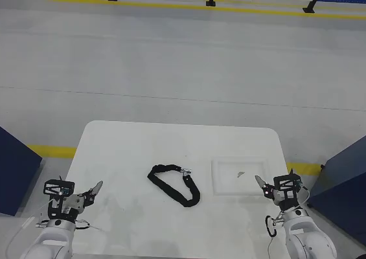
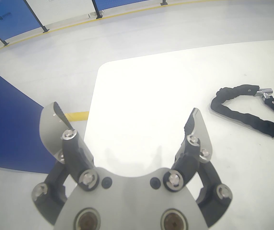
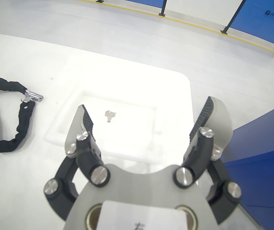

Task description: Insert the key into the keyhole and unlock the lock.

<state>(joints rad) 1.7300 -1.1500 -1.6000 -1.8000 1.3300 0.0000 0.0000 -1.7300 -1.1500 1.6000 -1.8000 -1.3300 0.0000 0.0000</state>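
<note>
Black fabric-sleeved chain lock [image 3: 24, 120], small silver key [image 3: 109, 116]

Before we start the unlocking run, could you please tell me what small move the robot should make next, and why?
Probably lower the right pincer toward the key. That pincer is open and empty, the key lies loose in the white tray just ahead of it, and the chain lock lies apart on the table with neither arm touching it.

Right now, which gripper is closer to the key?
The right gripper: it hangs open at the tray holding the key. The left gripper is across the table, with the chain lock lying between it and the tray.
</note>
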